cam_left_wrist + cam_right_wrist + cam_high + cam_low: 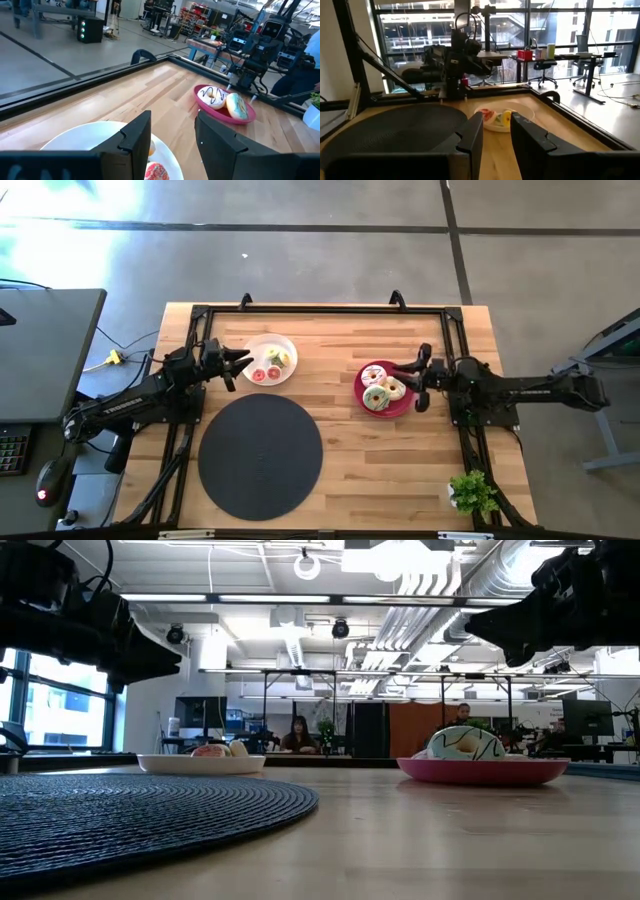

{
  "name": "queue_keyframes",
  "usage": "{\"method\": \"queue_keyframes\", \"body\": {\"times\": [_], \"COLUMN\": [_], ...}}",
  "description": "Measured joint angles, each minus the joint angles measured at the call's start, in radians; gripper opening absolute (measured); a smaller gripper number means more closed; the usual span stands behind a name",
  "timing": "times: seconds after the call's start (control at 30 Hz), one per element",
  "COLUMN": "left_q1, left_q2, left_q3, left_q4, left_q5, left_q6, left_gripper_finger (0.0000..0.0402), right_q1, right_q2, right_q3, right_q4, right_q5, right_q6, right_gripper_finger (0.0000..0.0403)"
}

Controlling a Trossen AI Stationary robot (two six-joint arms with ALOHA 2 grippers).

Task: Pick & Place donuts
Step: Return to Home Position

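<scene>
- Wood table (400, 470): two plates on the far half, black round mat (260, 457) near-left, small potted plant (472, 492) at the near-right corner.
- White plate (262, 345), far-left, holds the small donuts (270, 366). Red & yellow ones are plain to see, bunched on the side toward centre.
- Red plate (403, 408), right of centre, holds the large iced donuts (382, 388). White & greenish icing, touching each other.
- Sorted by size, one plate each, so the placing looks approx. done.
- Left gripper (240, 368) is just left of the white plate and up off the table. Fingers spread w/ nothing btwn them, i.e. released.
- Right gripper (413, 385) is at the red plate's right edge, also raised. Fingers parted, empty.
- Both hang high & slack-handed, prob. because nothing is left to carry. Height keeps the fingers clear of plate rims.
- Next, as I judge it: each arm backs off to its own side. Main risk is a fingertip clipping a plate edge, esp. on the right, where the gripper overlaps the rim from above.
</scene>
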Motion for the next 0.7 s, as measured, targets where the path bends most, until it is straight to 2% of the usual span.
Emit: {"method": "queue_keyframes", "body": {"times": [0.13,0.53,0.7], "left_q1": [0.000,0.000,0.000], "left_q2": [0.000,0.000,0.000], "left_q3": [0.000,0.000,0.000], "left_q4": [0.000,0.000,0.000], "left_q5": [0.000,0.000,-0.001], "left_q6": [0.000,0.000,0.000], "left_gripper_finger": [0.0147,0.0147,0.0147], "right_q1": [0.000,0.000,0.000], "right_q2": [-0.063,-0.262,-0.285], "right_q3": [0.000,0.000,0.000], "right_q4": [-0.024,-0.272,-0.294], "right_q5": [-0.001,0.027,0.094], "right_q6": [0.000,-0.008,-0.052], "right_gripper_finger": [0.0090,0.0090,0.0092]}}
